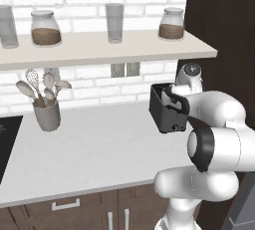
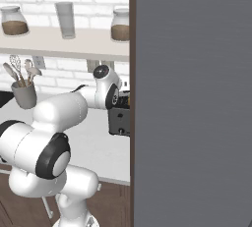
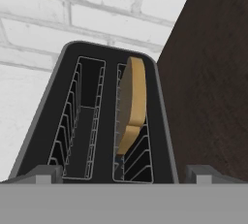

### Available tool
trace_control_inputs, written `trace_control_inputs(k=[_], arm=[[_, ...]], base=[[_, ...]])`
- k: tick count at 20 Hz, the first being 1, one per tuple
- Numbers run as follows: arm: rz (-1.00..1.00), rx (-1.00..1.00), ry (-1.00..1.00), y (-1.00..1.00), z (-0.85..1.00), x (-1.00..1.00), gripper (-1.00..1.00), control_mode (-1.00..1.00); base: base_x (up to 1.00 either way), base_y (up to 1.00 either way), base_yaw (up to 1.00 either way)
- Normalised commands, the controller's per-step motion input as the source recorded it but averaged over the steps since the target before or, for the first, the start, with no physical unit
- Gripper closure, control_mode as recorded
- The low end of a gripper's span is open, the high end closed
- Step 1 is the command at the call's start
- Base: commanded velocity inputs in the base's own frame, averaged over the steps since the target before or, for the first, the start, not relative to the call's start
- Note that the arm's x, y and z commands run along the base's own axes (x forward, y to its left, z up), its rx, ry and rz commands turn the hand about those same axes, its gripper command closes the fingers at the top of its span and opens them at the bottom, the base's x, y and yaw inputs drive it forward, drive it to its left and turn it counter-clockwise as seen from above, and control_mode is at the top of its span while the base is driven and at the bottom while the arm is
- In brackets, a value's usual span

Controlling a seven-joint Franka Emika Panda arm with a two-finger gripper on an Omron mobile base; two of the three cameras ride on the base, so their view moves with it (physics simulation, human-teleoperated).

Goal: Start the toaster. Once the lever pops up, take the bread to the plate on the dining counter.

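Observation:
The black toaster (image 1: 167, 110) stands at the right end of the grey-white countertop, against a dark tall cabinet; in the right base view the toaster (image 2: 119, 119) is half cut off. From the hand view I look down into the toaster (image 3: 109, 58). The bread (image 3: 131, 103) stands on edge in its right slot, its top sticking up above the wires, and the left slot is empty. My gripper (image 3: 124, 175) hovers just above the toaster's near end, open, with one fingertip (image 3: 46, 172) at each side and nothing between them. The plate and the dining counter are out of view.
A grey utensil crock (image 1: 47, 115) stands at the left of the countertop (image 1: 99, 149), with a black cooktop (image 1: 7, 139) at the far left. A shelf (image 1: 99, 47) with jars and glasses hangs above. The dark cabinet (image 1: 224, 30) borders the toaster's right side. A grey panel (image 2: 192, 98) blocks the right base view.

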Motion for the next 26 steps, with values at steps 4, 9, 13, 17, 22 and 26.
trace_control_inputs(k=[4, 9, 13, 17, 22, 26], arm=[[0.00, 0.00, 0.00, 0.00, 0.00, 0.00, -1.00, -1.00], [0.00, 0.00, 0.00, 0.00, 0.00, 0.00, -1.00, -1.00], [0.00, 0.00, 0.00, 0.00, 0.00, 0.00, -1.00, -1.00], [0.00, 0.00, 0.00, 0.00, 0.00, 0.02, -1.00, -1.00], [0.00, 0.00, 0.00, 0.00, 0.00, 0.13, -1.00, -1.00], [0.00, 0.00, 0.00, 0.00, 0.00, 0.16, -1.00, -1.00]], base=[[0.00, 0.00, 0.00], [0.00, 0.00, 0.00], [0.00, 0.00, 0.00], [0.00, 0.00, 0.00], [0.00, 0.00, 0.00], [0.00, 0.00, 0.00]])
